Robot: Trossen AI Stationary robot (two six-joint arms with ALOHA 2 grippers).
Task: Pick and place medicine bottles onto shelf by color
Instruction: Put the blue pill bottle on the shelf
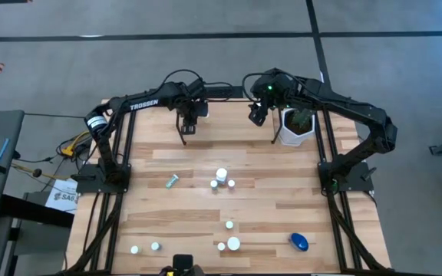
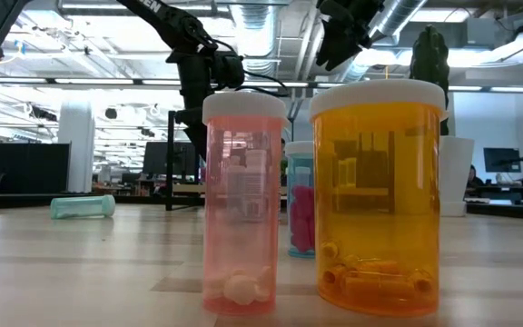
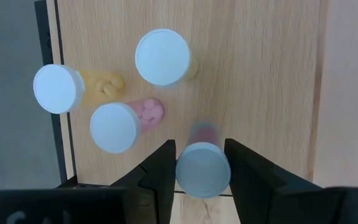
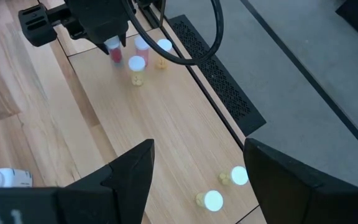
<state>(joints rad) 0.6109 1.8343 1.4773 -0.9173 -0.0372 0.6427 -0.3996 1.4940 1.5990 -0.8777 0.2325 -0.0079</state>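
The left gripper [image 3: 197, 165] hangs over the far edge of the light wood table [image 1: 267, 192], its two dark fingers [image 3: 163, 168] closed around a small pink-bodied medicine bottle with a white cap [image 3: 202, 171], held above the pale wood board of the shelf [image 3: 260, 74]. Three more white-capped bottles stand on that board beside it: a pink one [image 3: 114, 127] just next to the held bottle, a yellow one [image 3: 58, 88] at the board's black-framed edge, and another yellow one [image 3: 163, 57] a little farther along. The right gripper [image 4: 194, 168] hovers near the far right of the table, just beside the white pot with a green plant [image 1: 296, 126], its fingers spread wide and holding nothing; below it two further yellow bottles [image 4: 213, 200] stand on the shelf board. On the table a pale teal bottle [image 1: 172, 181] lies on its side left of centre, a cluster of white-capped bottles [image 1: 221, 179] stands at the middle, more white-capped ones [image 1: 232, 244] sit towards the near edge, two [image 1: 144, 248] at the near left, and a larger blue oval object lies at the near right. Close to the low camera stand a pink bottle [image 2: 243, 204], an orange bottle [image 2: 379, 195] and a teal one [image 2: 301, 204] between and behind them
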